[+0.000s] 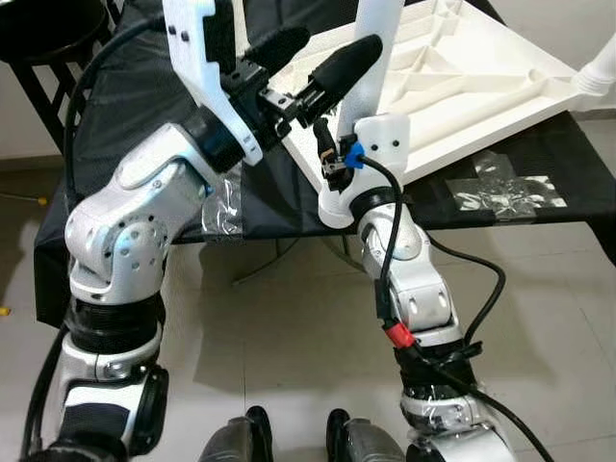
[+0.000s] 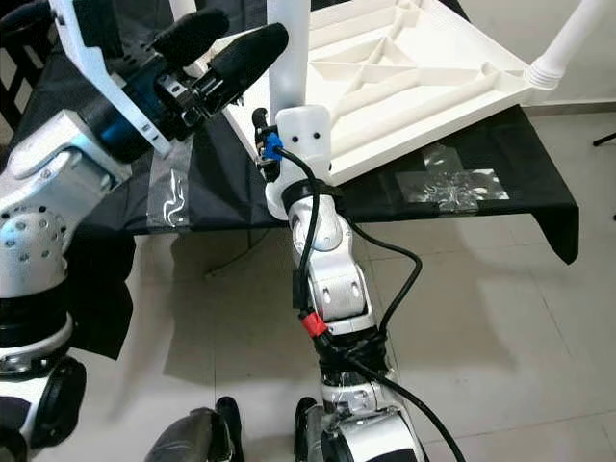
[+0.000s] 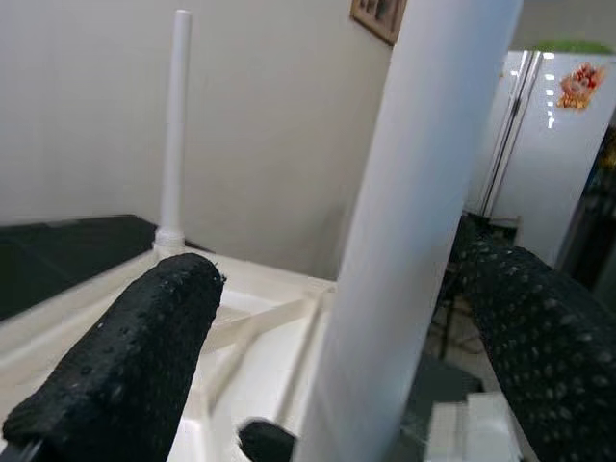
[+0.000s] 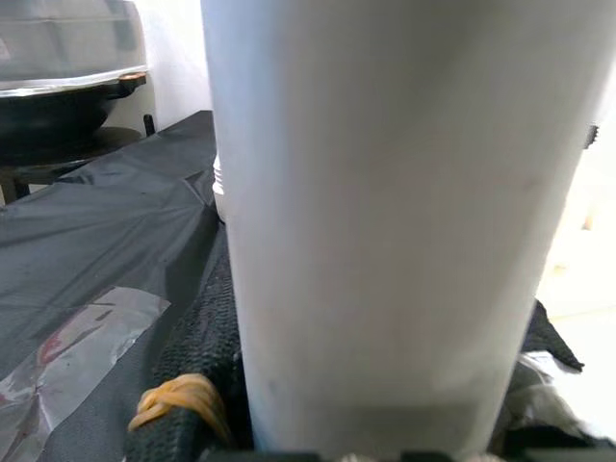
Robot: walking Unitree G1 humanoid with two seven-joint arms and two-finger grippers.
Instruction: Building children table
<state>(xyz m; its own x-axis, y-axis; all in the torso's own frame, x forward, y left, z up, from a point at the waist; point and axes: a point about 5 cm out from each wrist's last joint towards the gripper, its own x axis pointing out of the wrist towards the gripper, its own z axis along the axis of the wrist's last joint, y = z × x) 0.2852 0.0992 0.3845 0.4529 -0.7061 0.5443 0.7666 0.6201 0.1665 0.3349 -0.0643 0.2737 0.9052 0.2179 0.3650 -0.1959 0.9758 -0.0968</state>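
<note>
The white tabletop [image 1: 481,77] lies upside down on a black-covered table [image 1: 549,154], ribbed underside up. One white leg [image 2: 570,43] stands fitted at its far right corner. My right gripper [image 2: 294,125] is shut on a second white leg [image 1: 377,29] and holds it upright at the tabletop's near corner. In the right wrist view that leg [image 4: 385,212] fills the space between the black fingers [image 4: 192,366]. My left gripper [image 1: 332,46] is open, with its fingertips still short of the same leg [image 3: 414,212].
Patches of clear tape [image 1: 500,192] and plastic film [image 1: 226,207] lie on the black cloth. A dark stool [image 1: 38,38] stands at the far left. Tiled floor [image 1: 539,327] lies below the table's near edge. A white fridge [image 3: 558,144] stands in the background.
</note>
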